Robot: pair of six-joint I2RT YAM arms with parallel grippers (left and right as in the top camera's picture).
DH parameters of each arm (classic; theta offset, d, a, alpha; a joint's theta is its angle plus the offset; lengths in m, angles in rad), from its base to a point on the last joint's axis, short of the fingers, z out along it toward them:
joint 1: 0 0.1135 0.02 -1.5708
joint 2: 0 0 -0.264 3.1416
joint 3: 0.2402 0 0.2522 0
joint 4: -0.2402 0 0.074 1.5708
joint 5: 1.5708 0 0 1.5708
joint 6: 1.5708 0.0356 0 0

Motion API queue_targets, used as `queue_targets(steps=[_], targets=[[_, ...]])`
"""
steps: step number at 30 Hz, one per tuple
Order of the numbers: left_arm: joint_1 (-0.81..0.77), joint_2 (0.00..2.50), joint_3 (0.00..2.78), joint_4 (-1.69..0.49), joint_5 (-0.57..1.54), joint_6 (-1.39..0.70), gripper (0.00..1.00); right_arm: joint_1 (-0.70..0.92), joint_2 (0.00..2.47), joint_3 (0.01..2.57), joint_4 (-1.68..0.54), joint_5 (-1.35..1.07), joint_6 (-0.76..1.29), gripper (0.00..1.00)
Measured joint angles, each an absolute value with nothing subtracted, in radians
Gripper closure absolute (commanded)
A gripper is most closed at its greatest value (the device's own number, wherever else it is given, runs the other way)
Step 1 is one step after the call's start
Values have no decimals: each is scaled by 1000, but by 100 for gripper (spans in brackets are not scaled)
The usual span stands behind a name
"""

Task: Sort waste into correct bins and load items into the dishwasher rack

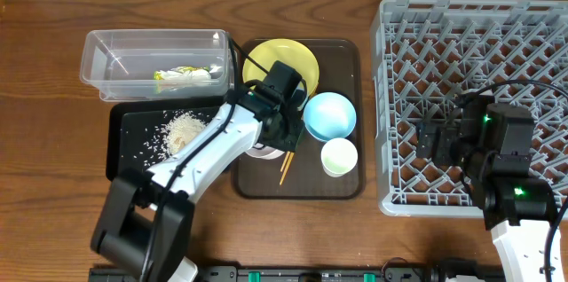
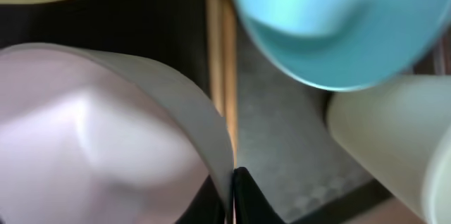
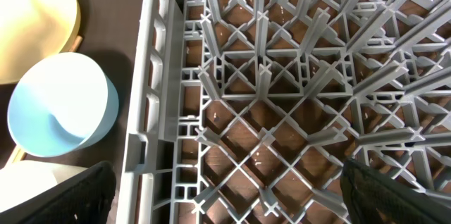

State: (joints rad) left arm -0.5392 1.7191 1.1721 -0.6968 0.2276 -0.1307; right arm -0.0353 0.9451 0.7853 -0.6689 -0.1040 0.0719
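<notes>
My left gripper (image 1: 282,128) is shut on the rim of the white bowl (image 1: 260,151); the left wrist view shows the fingers (image 2: 233,185) pinching the bowl wall (image 2: 91,132). Wooden chopsticks (image 1: 286,167) lie beside it (image 2: 222,62). The yellow plate (image 1: 282,58), light blue bowl (image 1: 329,114) and pale cup (image 1: 339,156) sit close by. The clear tub (image 1: 106,51) holds the wrapper (image 1: 184,75). Rice (image 1: 182,129) lies in the black tray (image 1: 133,122). My right gripper (image 1: 439,136) is open and empty over the grey rack (image 1: 390,96), near its left wall (image 3: 158,76).
The dishes stand on a dark brown serving tray (image 1: 342,189) between the bins and the rack. The right wrist view shows the blue bowl (image 3: 60,108), plate (image 3: 32,20) and cup (image 3: 42,182) left of the rack wall. The rack holds no dishes.
</notes>
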Motion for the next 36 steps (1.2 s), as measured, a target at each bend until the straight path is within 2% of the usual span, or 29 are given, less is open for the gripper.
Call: queue_targets(steps=[1, 2, 5, 7, 19, 29, 32, 36], targets=[[-539, 1723, 1172, -694, 221, -134, 71, -35, 945, 785, -669, -104, 72, 1], [-539, 1724, 1172, -690, 214, -133, 64, -35, 945, 785, -669, -104, 72, 1], [-539, 1724, 1172, -673, 202, -140, 53, -35, 945, 785, -669, -104, 72, 1], [-539, 1724, 1172, -672, 202, -138, 50, -35, 945, 785, -669, -104, 72, 1], [-546, 1580, 1225, -678, 258, -134, 49, -35, 945, 785, -669, -104, 72, 1], [-660, 1597, 1219, -648, 286, -134, 49, -35, 945, 785, -669, -104, 72, 1], [-688, 1639, 1217, -644, 289, -134, 50, -35, 945, 785, -672, -104, 72, 1], [-702, 1714, 1217, -624, 289, -138, 59, -35, 945, 785, -680, -104, 72, 1]])
